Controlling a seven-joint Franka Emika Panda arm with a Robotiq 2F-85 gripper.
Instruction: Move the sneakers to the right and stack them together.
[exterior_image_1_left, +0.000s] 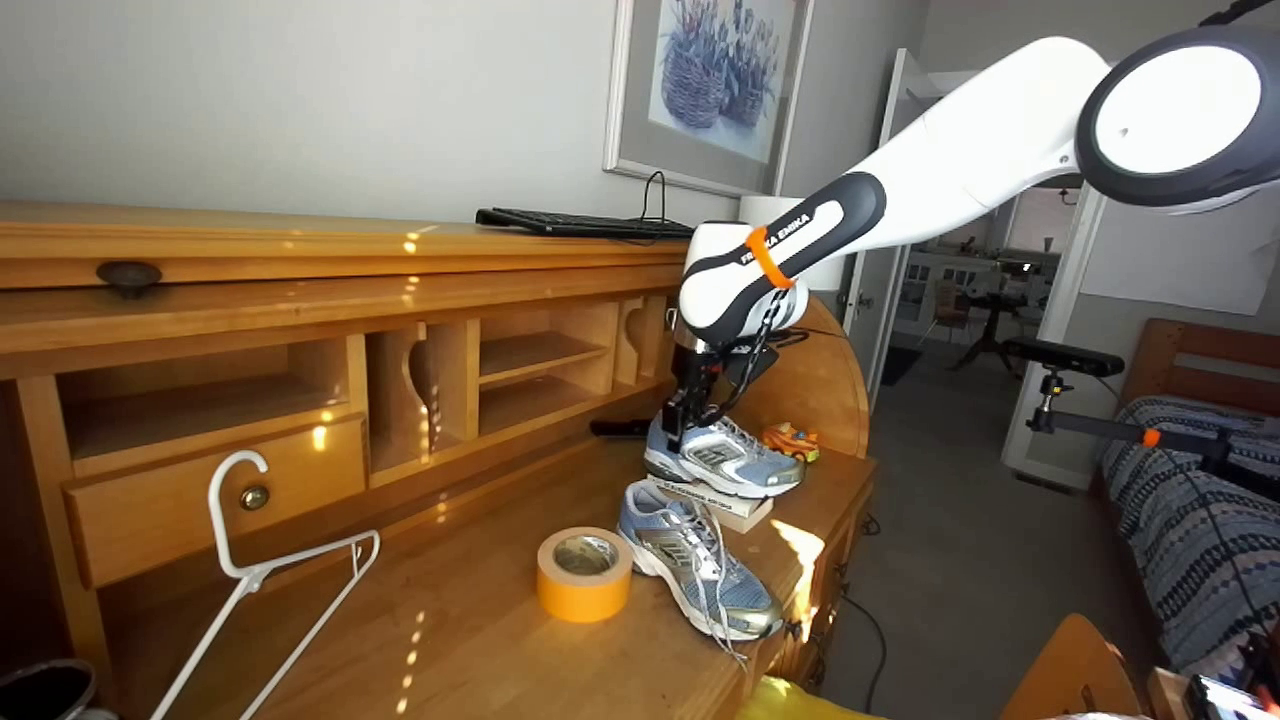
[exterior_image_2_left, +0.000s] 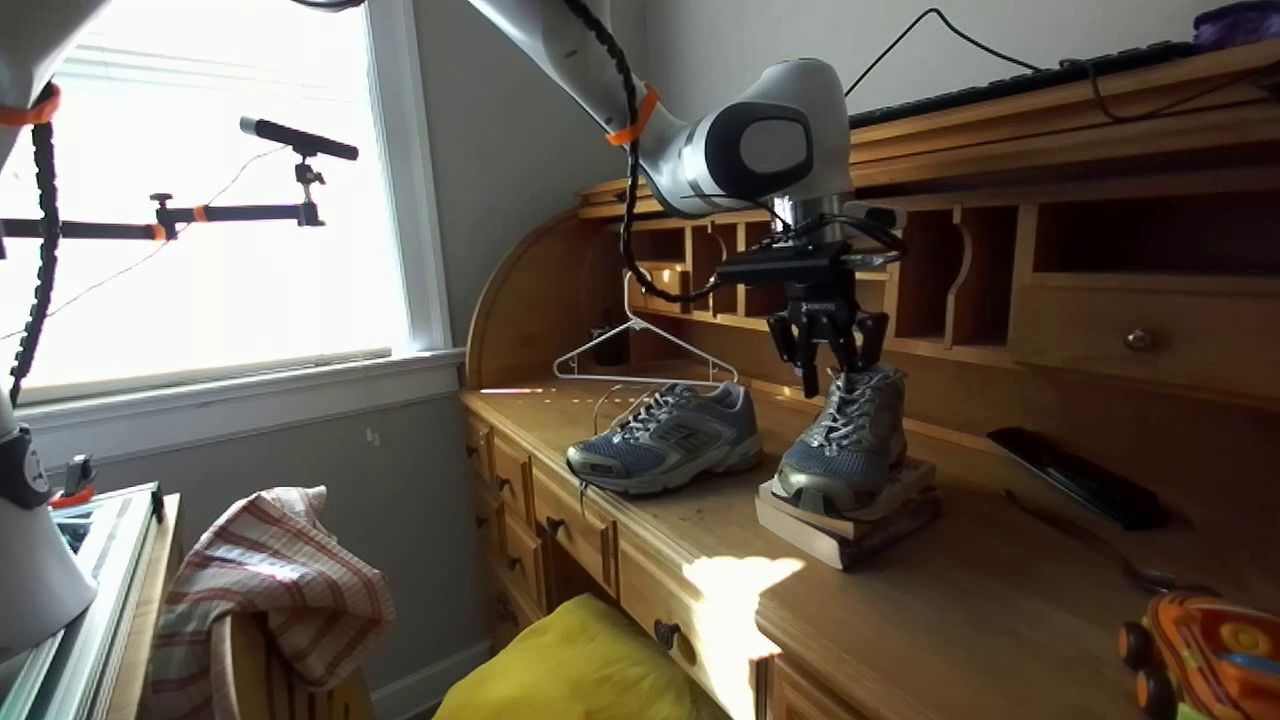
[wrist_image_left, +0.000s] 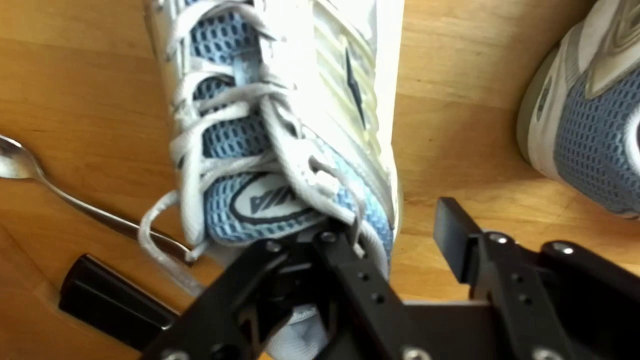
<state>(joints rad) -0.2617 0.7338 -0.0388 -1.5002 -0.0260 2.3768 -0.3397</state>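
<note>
One silver-grey and blue sneaker (exterior_image_1_left: 740, 465) (exterior_image_2_left: 835, 465) rests on a small stack of books in both exterior views, and it fills the middle of the wrist view (wrist_image_left: 300, 130). The other sneaker (exterior_image_1_left: 690, 565) (exterior_image_2_left: 675, 445) sits on the desk beside the stack, laces loose. Part of its heel shows at the right of the wrist view (wrist_image_left: 590, 110). My gripper (exterior_image_1_left: 682, 432) (exterior_image_2_left: 828, 382) (wrist_image_left: 387, 240) is open at the raised sneaker's collar. One finger is at the shoe's opening, its tip partly hidden; the other is outside the shoe, apart from its side.
The books (exterior_image_1_left: 745, 515) (exterior_image_2_left: 800, 525) lie on the desk. A yellow tape roll (exterior_image_1_left: 585, 600) stands close to the lower sneaker. A white hanger (exterior_image_1_left: 250, 575), a black object (exterior_image_2_left: 1080, 475), metal cutlery (wrist_image_left: 95, 212) and an orange toy car (exterior_image_2_left: 1220, 650) are also on the desk.
</note>
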